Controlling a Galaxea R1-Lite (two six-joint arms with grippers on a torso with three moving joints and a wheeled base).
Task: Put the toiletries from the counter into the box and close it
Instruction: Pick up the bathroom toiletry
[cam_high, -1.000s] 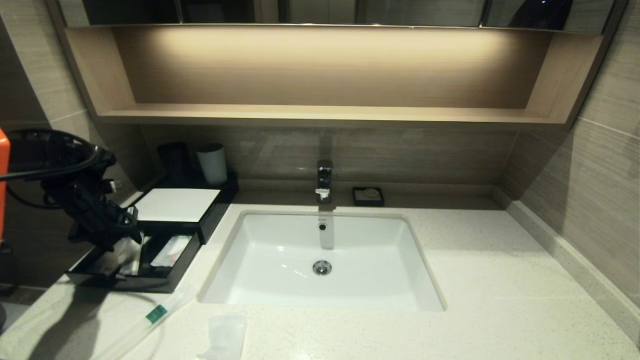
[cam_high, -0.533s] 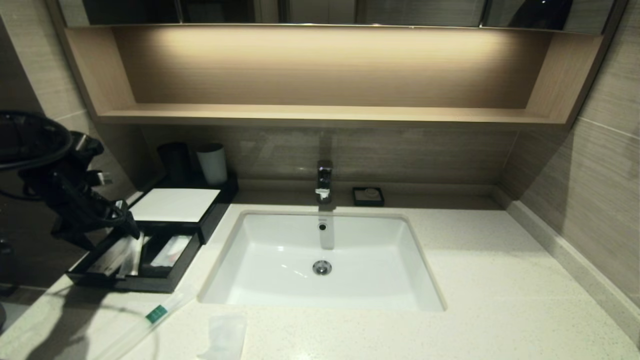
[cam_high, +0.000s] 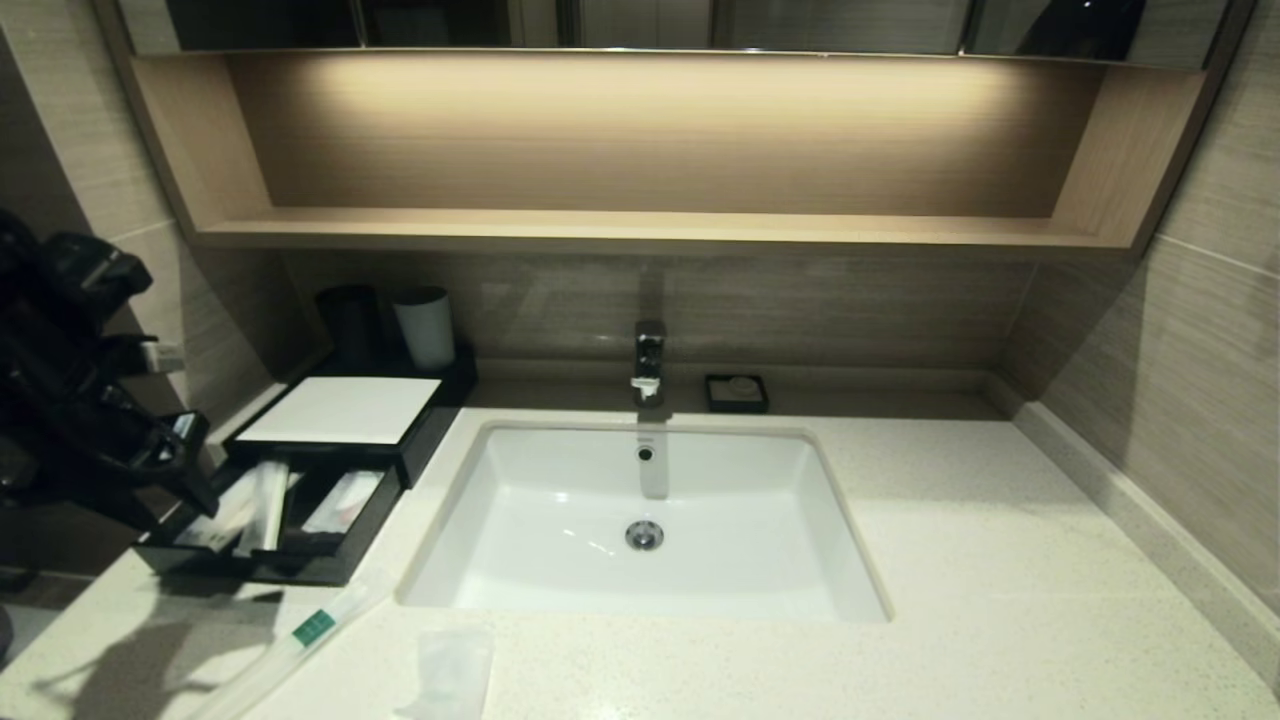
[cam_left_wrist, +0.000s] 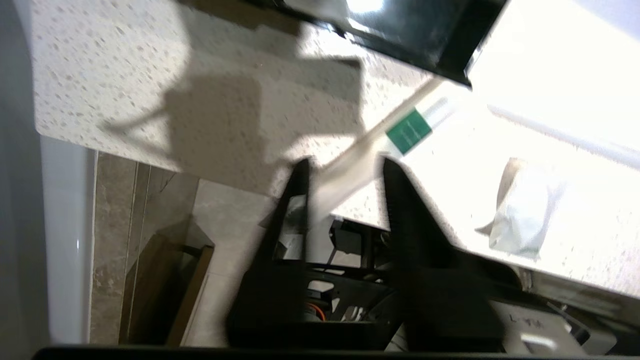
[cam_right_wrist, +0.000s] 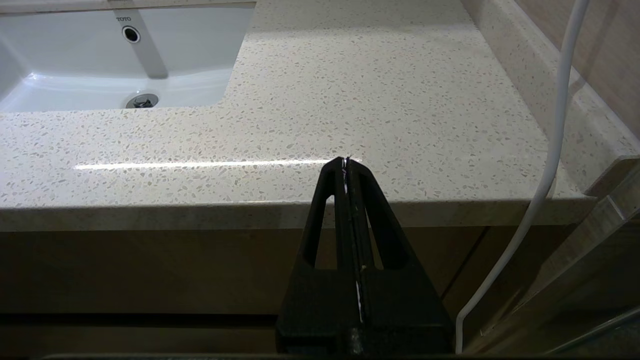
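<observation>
A long clear packet with a green label (cam_high: 310, 630) lies on the counter (cam_high: 950, 560) in front of the box's drawer. It also shows in the left wrist view (cam_left_wrist: 410, 131). A small translucent sachet (cam_high: 450, 670) lies to its right, and in the left wrist view (cam_left_wrist: 520, 220). The black box (cam_high: 345, 410) has a white top, and its drawer (cam_high: 200, 560) is pulled out with a long packet (cam_high: 262, 505) and a flat sachet (cam_high: 340, 500) inside. My left gripper (cam_high: 190, 470) (cam_left_wrist: 345, 162) is open and empty, left of the drawer. My right gripper (cam_right_wrist: 346, 161) is shut, low before the counter's front edge.
A white sink (cam_high: 760, 600) with a faucet (cam_high: 648, 362) fills the counter's middle. A small black soap dish (cam_high: 736, 392) sits behind it. A dark cup (cam_high: 348, 322) and a pale cup (cam_high: 424, 328) stand behind the box. A white cable (cam_right_wrist: 550, 165) hangs near the right gripper.
My left gripper has drawn back to the left, off the open drawer, which uncovers the packets lying in it. The packet and sachet on the counter have not moved.
</observation>
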